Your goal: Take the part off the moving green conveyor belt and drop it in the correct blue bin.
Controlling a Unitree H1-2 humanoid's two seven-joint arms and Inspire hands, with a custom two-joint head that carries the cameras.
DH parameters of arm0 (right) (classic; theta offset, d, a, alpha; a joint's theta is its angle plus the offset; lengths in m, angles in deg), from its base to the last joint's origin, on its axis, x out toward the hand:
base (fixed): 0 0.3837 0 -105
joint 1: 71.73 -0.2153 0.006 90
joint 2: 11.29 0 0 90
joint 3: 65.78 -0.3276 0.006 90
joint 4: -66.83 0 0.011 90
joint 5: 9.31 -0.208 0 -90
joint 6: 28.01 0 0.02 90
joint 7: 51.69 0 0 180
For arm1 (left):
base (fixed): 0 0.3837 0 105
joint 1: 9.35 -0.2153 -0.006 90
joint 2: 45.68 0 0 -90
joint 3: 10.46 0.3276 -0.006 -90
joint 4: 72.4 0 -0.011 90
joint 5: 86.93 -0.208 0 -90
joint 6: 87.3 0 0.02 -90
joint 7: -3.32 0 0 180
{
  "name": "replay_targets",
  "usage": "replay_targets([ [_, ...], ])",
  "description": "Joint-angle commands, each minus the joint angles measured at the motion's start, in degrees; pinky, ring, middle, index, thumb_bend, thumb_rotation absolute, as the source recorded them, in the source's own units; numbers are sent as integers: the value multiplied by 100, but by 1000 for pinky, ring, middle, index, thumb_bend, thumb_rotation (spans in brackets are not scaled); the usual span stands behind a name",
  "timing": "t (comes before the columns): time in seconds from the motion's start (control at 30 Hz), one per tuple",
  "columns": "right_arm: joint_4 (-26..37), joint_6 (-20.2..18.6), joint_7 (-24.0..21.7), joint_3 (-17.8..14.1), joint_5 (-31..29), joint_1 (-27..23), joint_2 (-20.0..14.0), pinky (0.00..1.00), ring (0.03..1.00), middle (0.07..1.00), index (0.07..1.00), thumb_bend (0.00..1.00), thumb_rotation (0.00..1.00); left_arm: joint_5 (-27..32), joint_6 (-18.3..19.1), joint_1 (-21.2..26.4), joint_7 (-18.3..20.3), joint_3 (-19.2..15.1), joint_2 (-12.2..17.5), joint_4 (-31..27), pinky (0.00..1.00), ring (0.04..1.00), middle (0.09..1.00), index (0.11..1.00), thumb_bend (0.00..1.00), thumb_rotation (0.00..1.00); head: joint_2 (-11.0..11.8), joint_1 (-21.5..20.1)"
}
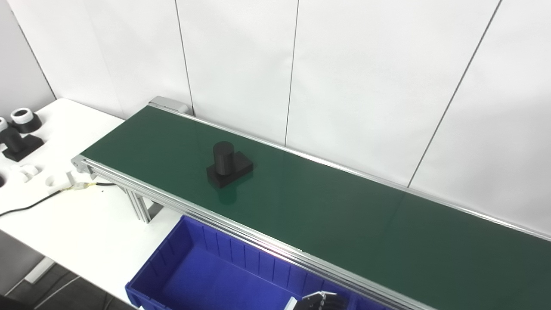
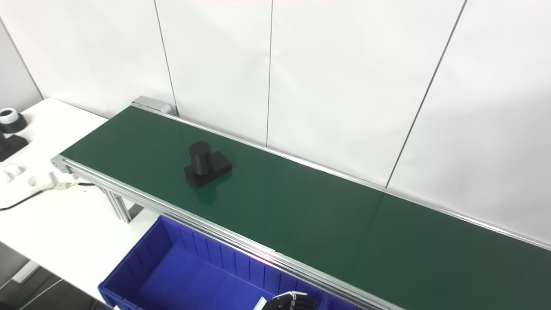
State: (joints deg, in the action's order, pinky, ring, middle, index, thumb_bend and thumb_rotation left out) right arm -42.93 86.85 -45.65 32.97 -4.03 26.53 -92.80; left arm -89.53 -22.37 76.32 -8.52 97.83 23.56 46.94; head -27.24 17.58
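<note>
A black part (image 1: 227,165), an upright cylinder on a flat rectangular base, stands on the green conveyor belt (image 1: 344,215) toward its left end. Below the belt's near rail sits a blue bin (image 1: 202,275), with nothing visible inside. Only the dark fingers of my left hand (image 1: 322,301) show at the bottom edge, over the bin's right part and well short of the part. Too little of the hand shows to tell how its fingers stand. My right hand is out of view.
A white table (image 1: 86,224) lies left of the belt, carrying black parts (image 1: 19,142), one with a white ring (image 1: 23,118), white holders (image 1: 30,172) and a black cable (image 1: 34,204). White wall panels (image 1: 344,64) stand close behind the belt.
</note>
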Motion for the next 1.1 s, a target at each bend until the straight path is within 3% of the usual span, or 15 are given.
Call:
replay_targets([
  [0.0, 186, 206, 131, 31, -10, -30, 0, 607, 737, 783, 799, 573, 44, 18, -186, -47, 133, 26, -143, -171, 758, 739, 722, 695, 674, 0, -16, -41],
  [0.27, 292, 206, 296, 172, 35, 28, -89, 598, 726, 779, 796, 590, 30, 26, -186, -112, 264, -15, -163, -243, 777, 747, 732, 703, 652, 0, -124, -302],
  [0.53, 379, 206, 424, 203, 66, 112, -117, 586, 709, 767, 783, 635, 126, 91, -186, -165, 331, -92, -209, -212, 798, 755, 731, 699, 603, 0, -202, -598],
  [1.07, 471, 206, 595, 375, 171, 137, -156, 603, 722, 772, 787, 653, 76, 95, -186, -284, 373, -209, -199, -319, 800, 742, 754, 722, 525, 0, -306, -858],
])
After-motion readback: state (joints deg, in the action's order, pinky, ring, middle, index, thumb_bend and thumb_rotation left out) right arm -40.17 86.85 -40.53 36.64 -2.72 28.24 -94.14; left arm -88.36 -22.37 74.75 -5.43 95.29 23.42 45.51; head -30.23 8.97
